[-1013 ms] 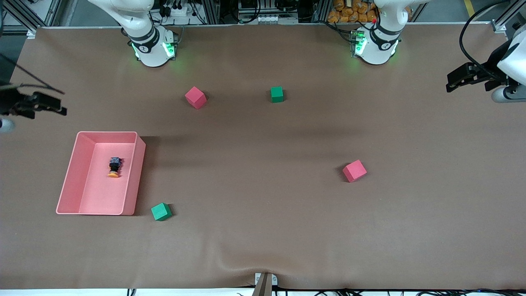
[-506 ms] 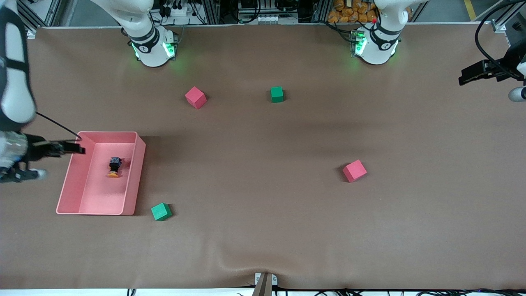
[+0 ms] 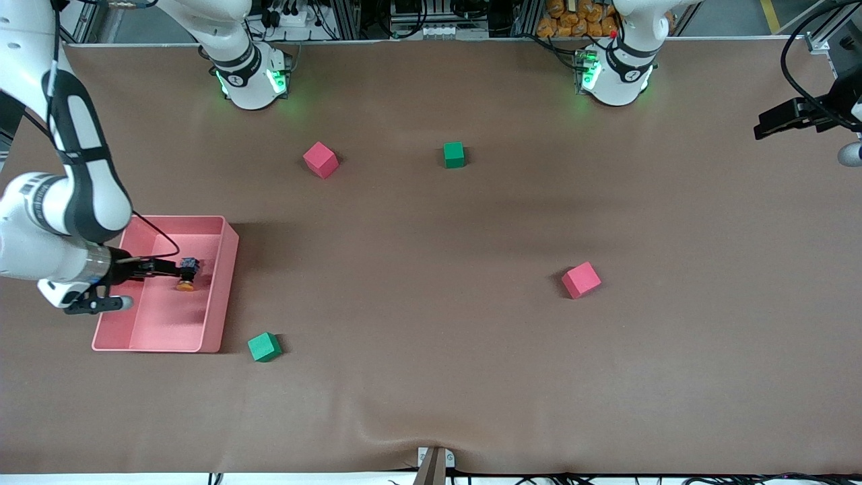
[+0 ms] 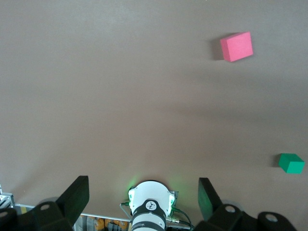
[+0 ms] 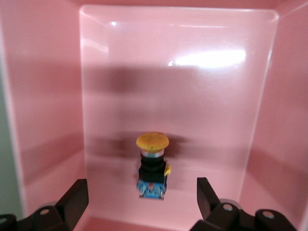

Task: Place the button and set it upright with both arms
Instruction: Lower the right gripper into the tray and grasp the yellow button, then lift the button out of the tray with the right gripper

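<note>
The front view looks down from high across the table (image 3: 431, 222). The left wrist view looks down from well above it. The right wrist view looks closely into the pink bin (image 5: 43, 120), shared with the front view.

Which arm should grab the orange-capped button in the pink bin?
Right. The right gripper is open over the pink plastic bin, fingers flanking the orange-capped black button. The left gripper waits at the left arm's table end.
</note>
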`<state>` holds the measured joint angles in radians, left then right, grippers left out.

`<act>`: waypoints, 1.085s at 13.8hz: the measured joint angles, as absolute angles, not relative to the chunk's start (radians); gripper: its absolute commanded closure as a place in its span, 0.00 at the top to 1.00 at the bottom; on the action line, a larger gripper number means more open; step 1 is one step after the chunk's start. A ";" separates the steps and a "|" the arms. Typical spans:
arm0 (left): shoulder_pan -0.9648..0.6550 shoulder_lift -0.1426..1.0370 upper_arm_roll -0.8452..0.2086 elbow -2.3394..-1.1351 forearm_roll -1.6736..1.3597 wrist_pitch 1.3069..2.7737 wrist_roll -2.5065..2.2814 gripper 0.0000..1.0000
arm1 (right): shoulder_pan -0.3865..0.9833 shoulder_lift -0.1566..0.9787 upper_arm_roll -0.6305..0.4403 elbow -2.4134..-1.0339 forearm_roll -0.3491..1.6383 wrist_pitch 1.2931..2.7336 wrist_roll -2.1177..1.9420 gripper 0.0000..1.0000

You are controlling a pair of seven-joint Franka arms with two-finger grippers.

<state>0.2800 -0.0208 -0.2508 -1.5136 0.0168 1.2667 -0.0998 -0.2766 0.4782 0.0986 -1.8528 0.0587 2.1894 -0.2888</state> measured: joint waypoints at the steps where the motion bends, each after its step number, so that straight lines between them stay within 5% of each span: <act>1: 0.291 -0.022 -0.250 -1.510 0.017 1.267 -0.100 1.00 | -0.276 0.495 0.099 -1.875 0.059 2.236 -0.287 1.00; 6: 0.306 -0.046 -0.221 -1.499 0.017 1.256 -0.099 1.00 | -0.252 0.556 0.100 -1.916 0.059 2.337 -0.279 1.00; 8: 0.306 -0.059 -0.221 -1.499 0.017 1.238 -0.100 1.00 | -0.252 0.568 0.098 -1.920 0.059 2.361 -0.278 0.75; 10: 0.306 -0.077 -0.222 -1.499 0.015 1.203 -0.100 1.00 | -0.253 0.576 0.096 -1.920 0.059 2.372 -0.278 0.26; 11: 0.306 -0.083 -0.225 -1.497 0.011 1.199 -0.100 1.00 | -0.253 0.578 0.096 -1.920 0.059 2.374 -0.278 0.10; 12: 0.305 -0.086 -0.229 -1.493 0.007 1.198 -0.099 1.00 | -0.253 0.578 0.095 -1.920 0.059 2.374 -0.278 0.00; 15: 0.303 -0.088 -0.232 -1.489 -0.051 1.201 -0.093 1.00 | -0.259 0.577 0.091 -1.912 0.059 2.376 -0.284 0.00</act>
<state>0.3025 -0.0876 -0.2321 -1.4885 -0.0510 1.2007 -0.0932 -0.2588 0.5771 0.0914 -1.9117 0.0587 2.3760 -0.2843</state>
